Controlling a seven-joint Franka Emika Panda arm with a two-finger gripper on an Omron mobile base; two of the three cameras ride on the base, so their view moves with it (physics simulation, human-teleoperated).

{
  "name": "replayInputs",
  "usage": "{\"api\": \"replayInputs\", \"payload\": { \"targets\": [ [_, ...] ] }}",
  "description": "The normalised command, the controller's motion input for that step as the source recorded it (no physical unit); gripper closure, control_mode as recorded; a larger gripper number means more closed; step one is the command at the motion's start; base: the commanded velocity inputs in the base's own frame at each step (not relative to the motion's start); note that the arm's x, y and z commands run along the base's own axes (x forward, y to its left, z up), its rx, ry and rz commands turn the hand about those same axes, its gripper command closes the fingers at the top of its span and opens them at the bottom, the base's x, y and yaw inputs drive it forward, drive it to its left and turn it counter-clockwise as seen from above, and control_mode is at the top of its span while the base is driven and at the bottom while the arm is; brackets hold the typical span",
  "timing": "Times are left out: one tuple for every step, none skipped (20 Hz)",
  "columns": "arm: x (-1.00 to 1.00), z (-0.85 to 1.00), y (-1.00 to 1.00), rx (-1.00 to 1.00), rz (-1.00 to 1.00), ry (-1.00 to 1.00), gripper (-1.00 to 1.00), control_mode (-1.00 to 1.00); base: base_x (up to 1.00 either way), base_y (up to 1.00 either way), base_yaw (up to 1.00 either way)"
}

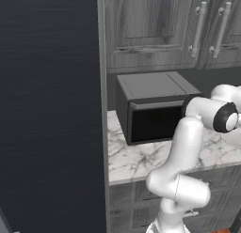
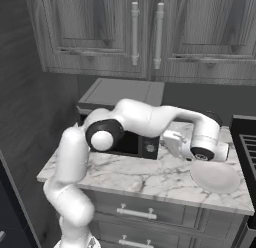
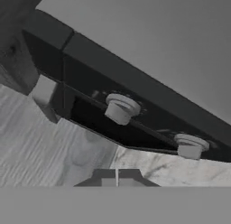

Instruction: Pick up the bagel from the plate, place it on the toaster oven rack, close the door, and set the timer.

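A: Where is the toaster oven (image 1: 153,107) seen?

B: It is seen on the marble table (image 1: 136,161), under the grey wall cupboards (image 1: 155,30). It is set near the left end of the table, just beside a tall dark panel (image 1: 49,110).

A: Is the door (image 1: 155,120) shut?

B: Yes, the door is seen standing upright against the front of the oven. Its silver bar handle (image 1: 153,104) is seen along the top edge.

A: Where is the gripper (image 3: 117,179) seen?

B: In the hand view, its two dark tips are seen close together at the bottom, with a thin gap between them. Nothing is held in them. They are pointed at the oven's dark side strip, where two round grey knobs (image 3: 119,108) are lined up. The tips are kept a little apart from the knobs.

A: What is seen of the arm?

B: In the right base view, the white arm (image 2: 150,117) is bent across the front of the oven. The hand is found near the oven's right end.

A: And the plate?

B: A pale round plate (image 2: 215,177) is seen on the table, to the right of the oven, just under the hand. No bagel is seen on it. Whether the bagel is inside the oven cannot be told, since the glass is dark.

A: What is at the far right?

B: The edge of a black stove (image 2: 246,142) is seen there.
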Motion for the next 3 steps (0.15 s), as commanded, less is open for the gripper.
{"api": "replayInputs", "payload": {
  "targets": [
    [-0.76,0.21,0.08,-0.11,0.0,-0.08,1.0,-1.0,0.0,0.0,0.0],
    [-0.76,0.21,0.1,-0.12,0.0,-0.08,1.0,-1.0,0.0,0.0,0.0],
    [-0.75,0.21,0.11,-0.12,0.0,-0.09,1.0,-1.0,0.0,0.0,0.0]
  ]
}}
